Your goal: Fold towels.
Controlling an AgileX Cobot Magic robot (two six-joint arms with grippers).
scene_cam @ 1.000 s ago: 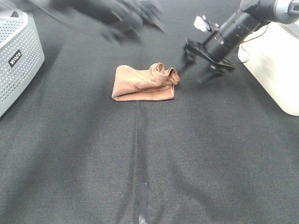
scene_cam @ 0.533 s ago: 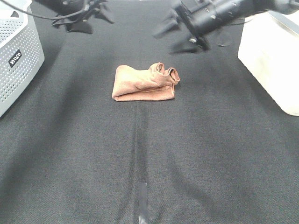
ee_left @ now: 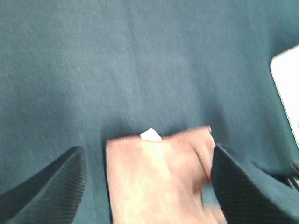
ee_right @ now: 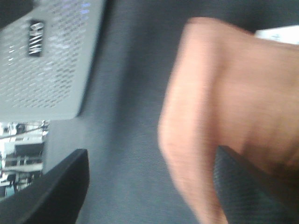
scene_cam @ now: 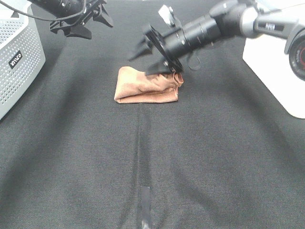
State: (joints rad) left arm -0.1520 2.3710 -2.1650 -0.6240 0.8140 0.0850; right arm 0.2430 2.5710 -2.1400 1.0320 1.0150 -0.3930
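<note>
The reddish-brown towel [scene_cam: 147, 87] lies folded into a small thick bundle on the black table, with a bunched end at its right. My right gripper [scene_cam: 141, 65] reaches across from the right and hovers open just over the towel's far edge, holding nothing. In the right wrist view the towel [ee_right: 233, 102] fills only the right part of the space between the open fingers [ee_right: 51, 196]. My left gripper [scene_cam: 93, 26] is open and empty at the far left back, well away from the towel. The left wrist view shows the towel [ee_left: 159, 177] with its white tag [ee_left: 150, 135].
A grey perforated basket [scene_cam: 16, 62] stands at the left edge and also shows in the right wrist view [ee_right: 51, 56]. A white box [scene_cam: 276, 67] stands at the right edge. A strip of tape [scene_cam: 145, 205] marks the black cloth near the front.
My right gripper swung from the towel's right side up and back, then leftward over the towel's far edge. My left gripper drew back to the far left.
</note>
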